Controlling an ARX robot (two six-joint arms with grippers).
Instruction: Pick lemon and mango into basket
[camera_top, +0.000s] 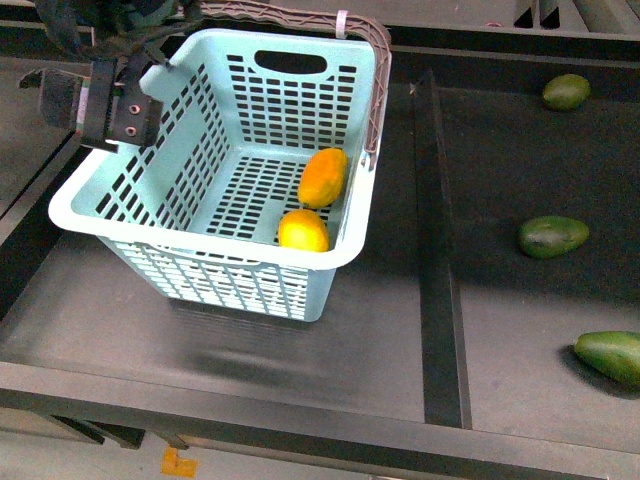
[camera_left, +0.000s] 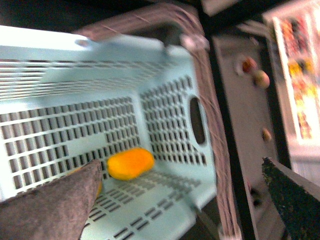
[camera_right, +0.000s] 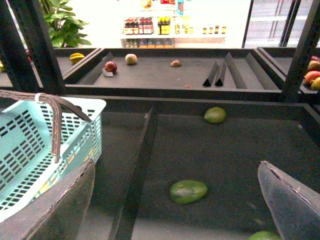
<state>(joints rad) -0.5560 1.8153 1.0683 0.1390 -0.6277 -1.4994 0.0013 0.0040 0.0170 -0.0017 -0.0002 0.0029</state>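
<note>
Slotted teal plastic basket (camera_top: 215, 175) holds two glossy fruits: round lemon (camera_top: 303, 231), longer mango (camera_top: 323, 177). Both grippers, left (camera_left: 180, 195) and right (camera_right: 177, 200), gape empty.

A shop: produce display trays (camera_right: 210, 150), shopping basket (camera_top: 200, 200), stocked bottle shelves (camera_right: 150, 25).

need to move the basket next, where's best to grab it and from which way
Judging by its pose, the handle: it stands raised, arching over the basket's back, so come from above and pinch its thin bar, clear of the mango and lemon.
</note>
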